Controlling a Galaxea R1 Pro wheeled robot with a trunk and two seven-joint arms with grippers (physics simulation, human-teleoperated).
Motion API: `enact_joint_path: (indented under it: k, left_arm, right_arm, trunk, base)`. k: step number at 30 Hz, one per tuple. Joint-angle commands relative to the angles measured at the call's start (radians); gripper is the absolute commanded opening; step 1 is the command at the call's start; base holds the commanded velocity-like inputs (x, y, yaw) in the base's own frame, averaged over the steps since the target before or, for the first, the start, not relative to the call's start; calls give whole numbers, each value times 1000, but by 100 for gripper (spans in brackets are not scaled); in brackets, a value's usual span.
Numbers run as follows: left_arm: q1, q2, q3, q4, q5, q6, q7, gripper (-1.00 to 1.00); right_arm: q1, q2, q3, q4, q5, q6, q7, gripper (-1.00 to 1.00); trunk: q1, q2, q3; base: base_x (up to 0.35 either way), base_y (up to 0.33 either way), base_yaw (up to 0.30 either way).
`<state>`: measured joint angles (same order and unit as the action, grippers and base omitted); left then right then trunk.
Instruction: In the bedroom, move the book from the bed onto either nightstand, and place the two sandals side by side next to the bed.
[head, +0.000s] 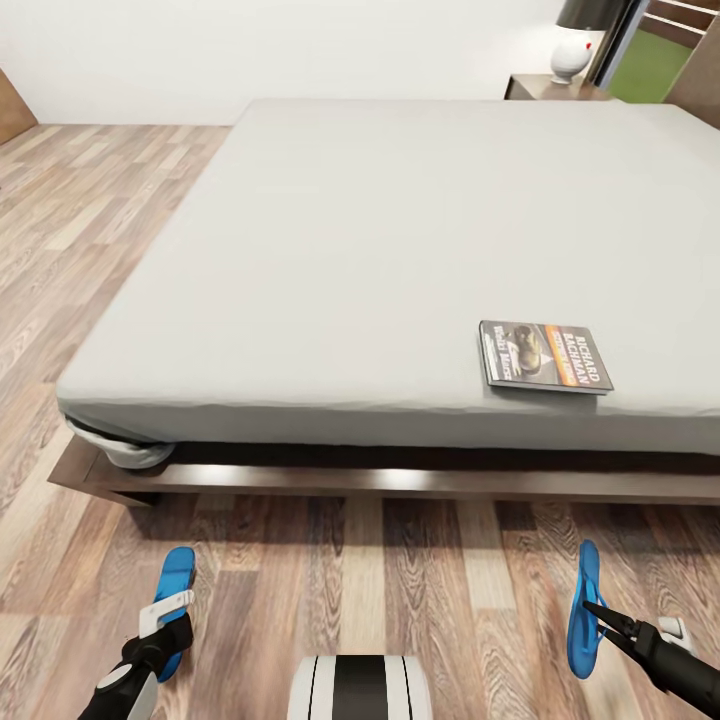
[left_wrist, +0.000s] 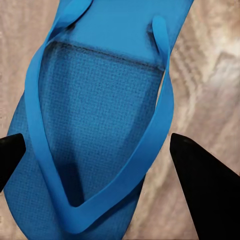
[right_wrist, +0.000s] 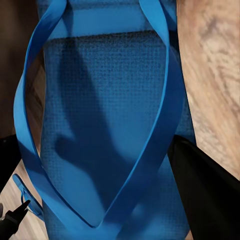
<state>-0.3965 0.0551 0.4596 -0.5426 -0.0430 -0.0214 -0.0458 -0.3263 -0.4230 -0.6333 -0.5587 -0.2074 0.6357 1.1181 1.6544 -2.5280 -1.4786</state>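
Observation:
The book (head: 545, 357) lies flat on the grey mattress of the bed (head: 380, 240), near its front right edge. One blue sandal (head: 176, 588) is held up off the floor at the front left. My left gripper (head: 165, 625) holds it. Its black fingers (left_wrist: 200, 190) straddle that sandal (left_wrist: 95, 100), with floor showing on one side. The other sandal (head: 583, 610) is tipped on its edge at the front right, and my right gripper (head: 597, 612) is shut on it. In the right wrist view the fingers (right_wrist: 205, 195) press against that sandal's (right_wrist: 105, 125) sides. A nightstand (head: 545, 88) stands beyond the bed's far right corner.
A white lamp (head: 572, 55) sits on the nightstand. The dark wooden bed frame (head: 400, 482) juts out low along the front. Wood-plank floor (head: 380, 580) lies between the sandals and stretches along the bed's left side. A window (head: 655, 55) is at the far right.

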Motion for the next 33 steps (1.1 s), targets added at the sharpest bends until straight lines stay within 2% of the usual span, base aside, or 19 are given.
enact_joint_path:
  k: [1,16,20,27,33]
  left_arm:
    - [-1,0,5,1,-5,-2,-5,-100]
    - [-1,0,5,0,-6,-5,-5,-100]
    - [-1,-1,5,0,-7,-2,-4,-100]
    - [-1,-1,5,0,-8,-3,-5,-100]
    - [-1,-1,5,0,-8,-2,-5,-100]
  right_arm:
    - [0,0,-2,0,-3,7,0,-100]
    - [0,0,-2,0,-3,7,0,-100]
    - [0,0,-2,0,-3,7,0,-100]
    - [0,0,-2,0,-3,7,0,-100]
    - [0,0,-2,0,-3,7,0,-100]
  trunk:
    - [0,0,-1]
    - [0,0,-1]
    - [2,-1,-16]
    - [2,-1,-16]
    - [5,-3,-39]
  base:
    - [171,144,0]
    - [34,30,0]
    - [0,0,0]
    - [0,0,0]
    - [0,0,0]
